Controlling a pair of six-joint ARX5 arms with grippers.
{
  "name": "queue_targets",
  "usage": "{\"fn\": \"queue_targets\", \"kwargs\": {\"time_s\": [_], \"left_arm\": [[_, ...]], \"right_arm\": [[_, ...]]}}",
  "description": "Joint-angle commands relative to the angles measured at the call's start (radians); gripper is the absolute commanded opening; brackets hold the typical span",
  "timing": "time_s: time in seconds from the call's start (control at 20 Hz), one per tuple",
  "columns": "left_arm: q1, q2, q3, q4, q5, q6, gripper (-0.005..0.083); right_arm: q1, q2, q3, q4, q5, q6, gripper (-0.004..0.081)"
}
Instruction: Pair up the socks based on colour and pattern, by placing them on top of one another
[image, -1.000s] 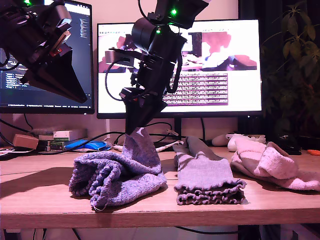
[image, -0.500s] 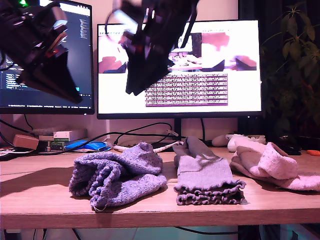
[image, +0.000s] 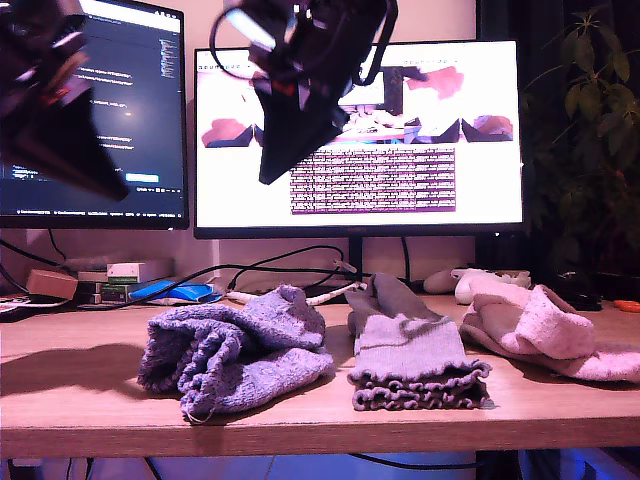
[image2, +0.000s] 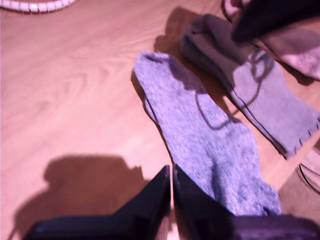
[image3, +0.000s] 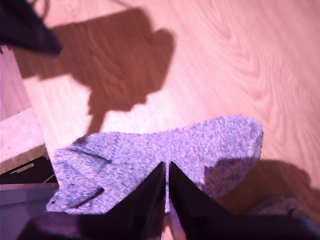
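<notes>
From the exterior view, the socks sit in three heaps along the front of the table (image: 90, 395): a speckled blue-purple knit heap (image: 235, 345) toward the exterior view's left, a grey pair with frilly cuffs (image: 415, 350) in the middle, and a pale pink heap (image: 550, 330) toward the exterior view's right; both arms hang high above them in front of the monitors (image: 400, 130), carrying nothing. I cannot match either arm there to a wrist camera. In the first wrist view, my first gripper (image2: 171, 192) has its jaws pressed together and empty, held above a blue-purple knit sock (image2: 210, 145) laid out flat, with a grey sock (image2: 265, 95) just beside it. In the second wrist view, my second gripper (image3: 166, 187) is likewise closed on nothing, over the speckled knit sock (image3: 160, 150) lying on the wood. Judging by the three colour-sorted heaps, the pairing looks finished or nearly so; whether each heap holds exactly two neatly stacked socks I cannot tell.
</notes>
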Motion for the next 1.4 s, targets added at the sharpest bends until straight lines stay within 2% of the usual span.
{"fn": "queue_targets", "kwargs": {"time_s": [0.0,0.15,0.2,0.55,0.65,0.8,0.95,1.15,1.2,1.35], "left_arm": [[-0.012,-0.047,-0.068,0.036,0.002,-0.023,-0.0023],[-0.023,-0.109,-0.115,0.056,0.002,-0.04,-0.0023],[-0.032,-0.122,-0.123,0.057,0.002,-0.04,-0.0023],[-0.114,-0.126,-0.141,0.078,0.001,-0.042,-0.0023],[-0.116,-0.121,-0.141,0.081,0.0,-0.041,-0.0023],[-0.116,-0.097,-0.14,0.111,-0.003,-0.042,0.0029],[-0.117,-0.043,-0.14,0.136,-0.007,-0.051,0.003],[-0.124,0.052,-0.139,0.172,-0.007,-0.098,0.0048],[-0.126,0.078,-0.134,0.177,-0.008,-0.108,0.0093],[-0.153,0.14,-0.12,0.165,-0.01,-0.153,0.0299]], "right_arm": [[0.006,-0.056,-0.039,0.025,0.0,0.005,-0.0013],[0.006,-0.107,-0.143,0.121,0.004,0.034,-0.0013],[0.011,-0.13,-0.183,0.19,0.01,0.057,-0.0013],[0.021,-0.422,-0.687,0.618,0.134,0.167,-0.0013],[0.021,-0.529,-0.826,0.698,0.166,0.205,-0.0013],[0.021,-0.696,-0.996,0.774,0.225,0.275,-0.0013],[0.019,-0.879,-1.089,0.733,0.258,0.333,-0.0013],[0.018,-1.12,-1.099,0.503,0.318,0.339,-0.0013],[0.018,-1.172,-1.099,0.469,0.322,0.339,-0.0013],[0.005,-1.301,-1.099,0.262,0.348,0.338,-0.0013]]}}
